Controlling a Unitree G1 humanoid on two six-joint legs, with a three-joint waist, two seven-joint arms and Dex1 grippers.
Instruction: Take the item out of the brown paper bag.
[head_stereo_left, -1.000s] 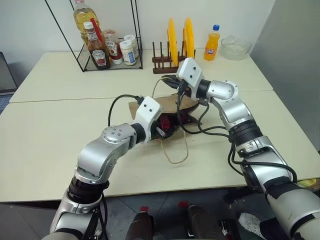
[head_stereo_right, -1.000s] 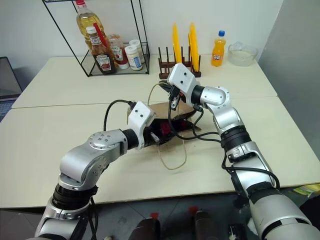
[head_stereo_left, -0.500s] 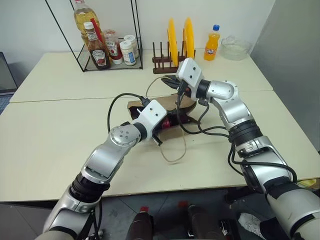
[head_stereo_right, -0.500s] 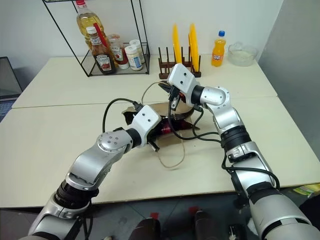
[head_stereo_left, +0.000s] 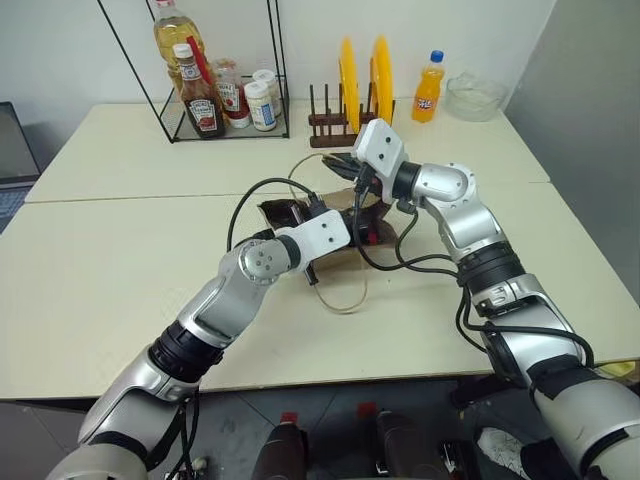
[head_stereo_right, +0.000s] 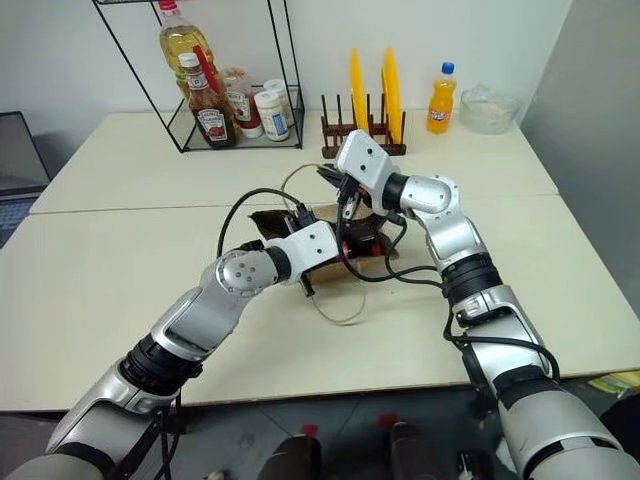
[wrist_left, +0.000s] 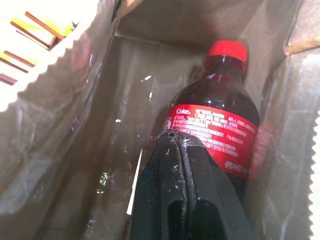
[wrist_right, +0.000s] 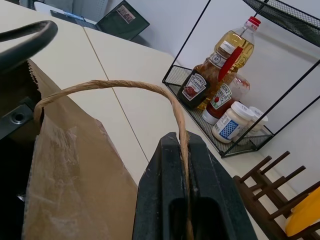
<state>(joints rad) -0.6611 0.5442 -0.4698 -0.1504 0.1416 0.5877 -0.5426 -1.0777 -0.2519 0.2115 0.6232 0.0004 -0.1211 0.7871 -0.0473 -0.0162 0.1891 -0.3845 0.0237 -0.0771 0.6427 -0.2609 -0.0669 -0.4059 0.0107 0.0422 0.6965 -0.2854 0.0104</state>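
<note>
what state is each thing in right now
bag: lying on the table, mouth open
cola bottle: inside the bag, capped, not gripped
left gripper: inside the bag, fingers shut on nothing
right gripper: fingers shut on the bag's handle, holding it up

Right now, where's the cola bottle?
The cola bottle is inside the brown paper bag at mid-table, seen in the left wrist view just beyond the shut left gripper, cap pointing away.
</note>
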